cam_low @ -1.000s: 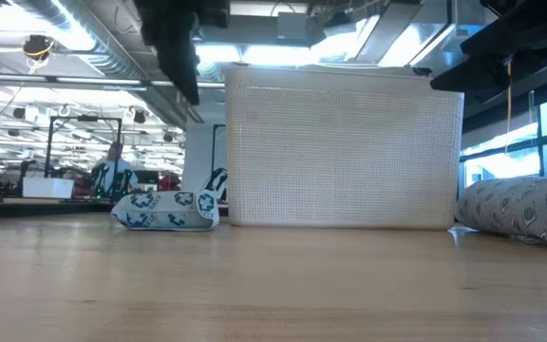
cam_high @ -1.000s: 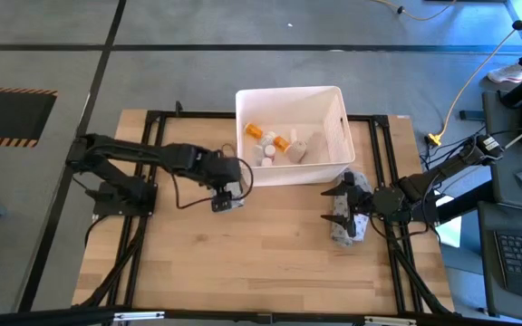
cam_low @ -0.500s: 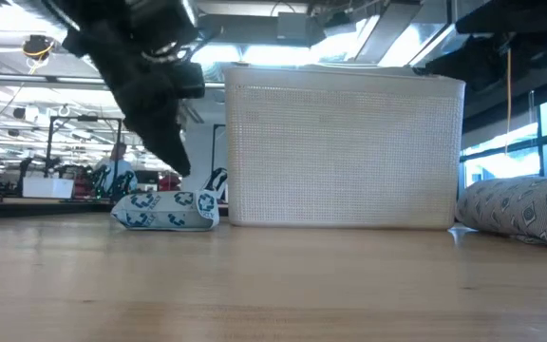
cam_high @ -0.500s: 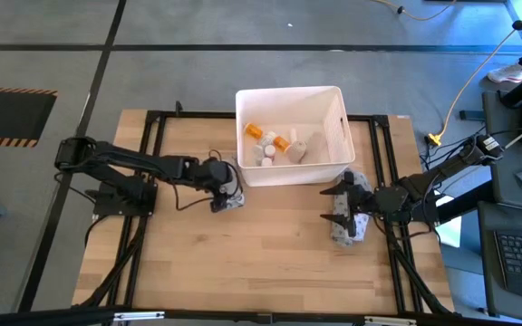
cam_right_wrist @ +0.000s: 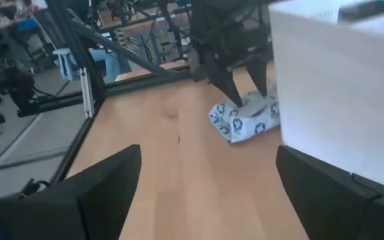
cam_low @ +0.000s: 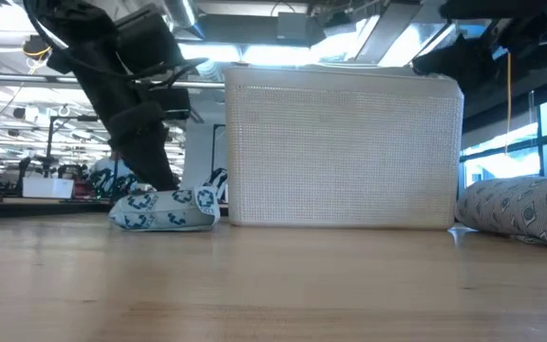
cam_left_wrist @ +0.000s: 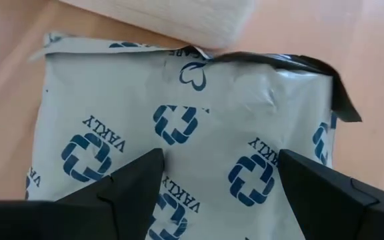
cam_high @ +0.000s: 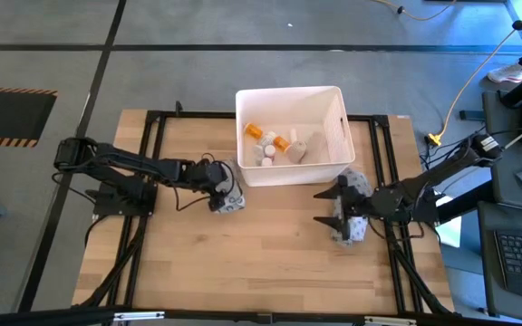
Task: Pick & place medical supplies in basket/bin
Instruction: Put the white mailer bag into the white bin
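Grey packet (cam_left_wrist: 179, 133) lies flat beneath the spread left claw (cam_left_wrist: 219, 177).

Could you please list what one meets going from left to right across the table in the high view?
Left gripper over the grey packet → white bin holding pill bottles → right gripper → patterned pouch.

Lit evenly from overhead; soft short shadows beside the white rectangular plastic tub (cam_high: 293, 134) on the pale wooden table (cam_high: 261, 263). Bright ceiling strips glaring in low view, dark left arm (cam_low: 126, 104) silhouetted against them. Grey printed packet (cam_left_wrist: 179, 127) sharp just ahead of the left gripper's fingers (cam_left_wrist: 135, 183); right wrist view soft, washed out.
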